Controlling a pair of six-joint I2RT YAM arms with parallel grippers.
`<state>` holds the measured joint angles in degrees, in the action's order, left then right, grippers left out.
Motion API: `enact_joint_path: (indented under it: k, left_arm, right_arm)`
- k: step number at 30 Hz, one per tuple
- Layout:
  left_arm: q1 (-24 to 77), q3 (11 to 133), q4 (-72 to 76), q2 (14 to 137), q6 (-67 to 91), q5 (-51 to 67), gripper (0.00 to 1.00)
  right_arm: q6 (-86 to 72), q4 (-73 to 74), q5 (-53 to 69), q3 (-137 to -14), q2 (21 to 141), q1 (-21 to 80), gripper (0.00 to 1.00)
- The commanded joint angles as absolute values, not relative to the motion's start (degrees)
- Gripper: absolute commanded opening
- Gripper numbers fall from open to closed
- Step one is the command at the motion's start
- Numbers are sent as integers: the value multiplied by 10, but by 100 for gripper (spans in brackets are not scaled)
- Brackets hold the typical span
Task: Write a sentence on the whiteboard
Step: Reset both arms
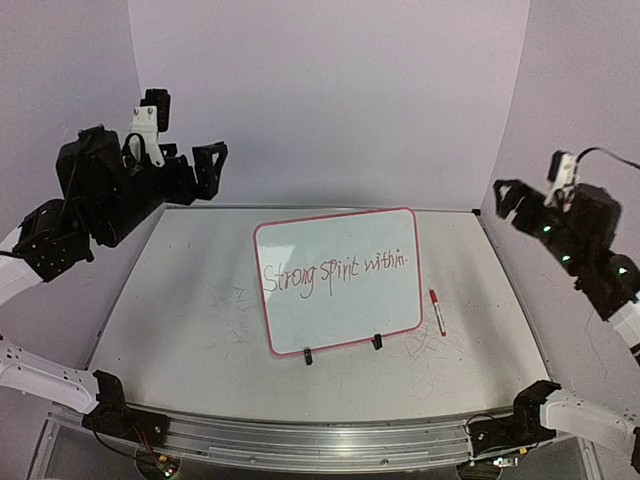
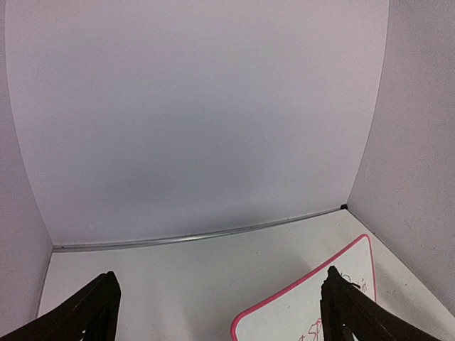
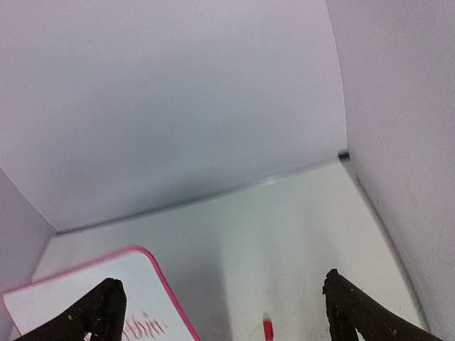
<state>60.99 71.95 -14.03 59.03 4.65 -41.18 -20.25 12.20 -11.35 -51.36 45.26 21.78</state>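
Whiteboard (image 1: pixel 350 312) is set at the centre of the table (image 1: pixel 180 330), with the sentence (image 1: pixel 333 272) "Strong spirit within." seen across it in red. A marker (image 1: pixel 438 312) is laid just beside its right rim. Left gripper (image 2: pixel 219 284) and right gripper (image 3: pixel 222 280) are held above the table's left and right edges, jaws spread wide, nothing gripped.

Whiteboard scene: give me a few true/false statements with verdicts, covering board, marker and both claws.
1. The whiteboard carries a red handwritten sentence. True.
2. The marker lies on the board. False: it lies on the table, just right of the board.
3. The right claw grips the marker. False: it is open, empty and up in the air.
4. The left claw is open and holds nothing. True.
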Motion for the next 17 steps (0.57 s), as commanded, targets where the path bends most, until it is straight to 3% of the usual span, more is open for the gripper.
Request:
enact_joint_path:
  k: [1,8,17]
  left_arm:
    - [607,794,-127,585,11,-409,99]
    - [607,845,-119,565,18,-378,99]
    - [607,849,-110,546,20,-380,99]
  right_arm:
    - [-87,187,-113,-646,385,216,98]
    - [-59,224,-49,-789,373,216,98]
    - [-66,175,-46,-761,322,216,98]
